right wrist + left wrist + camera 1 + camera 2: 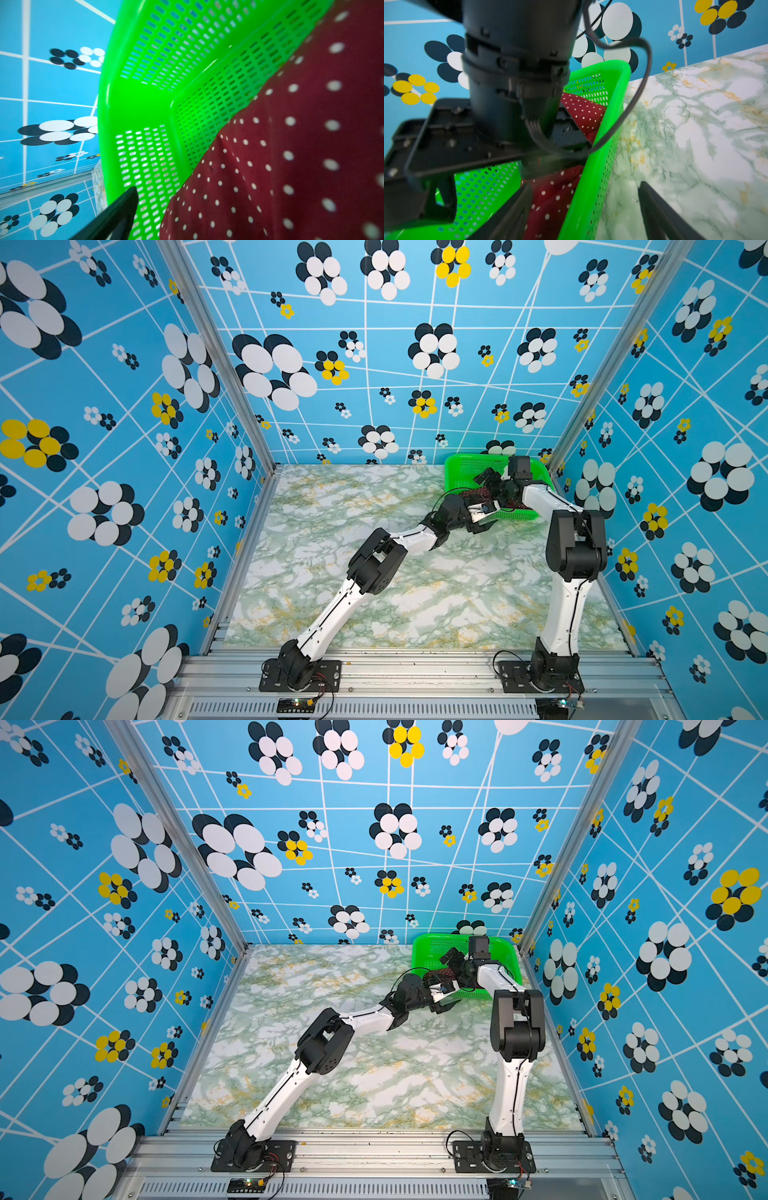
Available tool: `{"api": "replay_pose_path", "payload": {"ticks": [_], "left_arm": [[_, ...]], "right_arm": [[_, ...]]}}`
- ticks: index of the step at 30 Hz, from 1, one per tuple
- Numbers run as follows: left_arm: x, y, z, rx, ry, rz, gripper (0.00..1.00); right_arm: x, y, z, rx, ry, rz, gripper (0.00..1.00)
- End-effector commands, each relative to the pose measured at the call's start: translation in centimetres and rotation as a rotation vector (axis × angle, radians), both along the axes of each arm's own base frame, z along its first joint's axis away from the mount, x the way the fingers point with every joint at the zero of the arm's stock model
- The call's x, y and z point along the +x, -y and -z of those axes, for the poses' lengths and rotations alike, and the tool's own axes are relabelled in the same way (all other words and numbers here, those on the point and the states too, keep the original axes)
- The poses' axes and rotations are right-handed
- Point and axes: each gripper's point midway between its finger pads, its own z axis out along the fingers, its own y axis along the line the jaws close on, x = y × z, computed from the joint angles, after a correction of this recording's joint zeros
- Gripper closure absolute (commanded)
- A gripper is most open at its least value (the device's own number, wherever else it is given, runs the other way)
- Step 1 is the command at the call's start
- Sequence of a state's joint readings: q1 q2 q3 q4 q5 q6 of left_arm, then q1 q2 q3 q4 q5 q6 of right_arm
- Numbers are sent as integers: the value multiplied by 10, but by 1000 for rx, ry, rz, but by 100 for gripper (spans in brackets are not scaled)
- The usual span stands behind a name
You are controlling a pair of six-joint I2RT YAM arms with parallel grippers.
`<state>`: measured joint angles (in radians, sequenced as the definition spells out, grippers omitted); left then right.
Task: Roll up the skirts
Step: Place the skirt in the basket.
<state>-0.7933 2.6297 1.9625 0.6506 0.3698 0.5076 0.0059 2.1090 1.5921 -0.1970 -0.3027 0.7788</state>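
Note:
The skirts are a single maroon cloth with white dots (pixel 291 155), lying bunched inside the green basket (pixel 461 464) at the table's back right. In both top views the arms hide most of the cloth (pixel 478 492) (pixel 441 973). My left gripper (pixel 584 185) is open and straddles the basket's wall (pixel 593 187). One of its fingers is inside against the cloth (pixel 554 199), and the other is outside over the table. My right gripper (pixel 486 481) reaches into the basket from the right. Its one visible finger (pixel 124 207) stands by the mesh wall (pixel 145 104). Cloth hides the other.
The green-and-white marbled table (pixel 382 599) stretches to the left and front of the basket. Blue flowered walls close in the back and both sides, with the right wall (pixel 623 489) just beyond the basket. The two arms cross close together above the basket.

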Motion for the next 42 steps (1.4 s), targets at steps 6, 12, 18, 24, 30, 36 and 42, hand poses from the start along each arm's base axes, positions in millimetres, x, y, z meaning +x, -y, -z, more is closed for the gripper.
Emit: {"api": "replay_pose_path", "payload": {"ticks": [6, 12, 18, 24, 30, 36, 42], "left_arm": [[-17, -34, -53, -96, 55, -54, 36], [-20, -34, -51, -40, 65, -53, 32], [-32, -14, -48, 18, 102, -16, 21], [-33, -6, -55, 16, 116, -19, 39], [-34, 0, -58, 23, 122, -12, 56], [-33, 3, -40, 58, 102, -5, 52], [-22, 4, -24, 86, 99, -53, 53]], "right_arm": [[-32, -3, -20, 22, 9, -3, 1], [-42, -5, -33, 50, 44, 9, 1], [-48, -8, -42, 100, 94, 25, 1], [-52, -10, -47, 111, 109, 20, 1], [-56, -15, -66, 113, 149, 7, 1], [-60, -21, -75, 135, 166, -4, 1], [-64, -24, -74, 145, 159, -13, 1]]}}
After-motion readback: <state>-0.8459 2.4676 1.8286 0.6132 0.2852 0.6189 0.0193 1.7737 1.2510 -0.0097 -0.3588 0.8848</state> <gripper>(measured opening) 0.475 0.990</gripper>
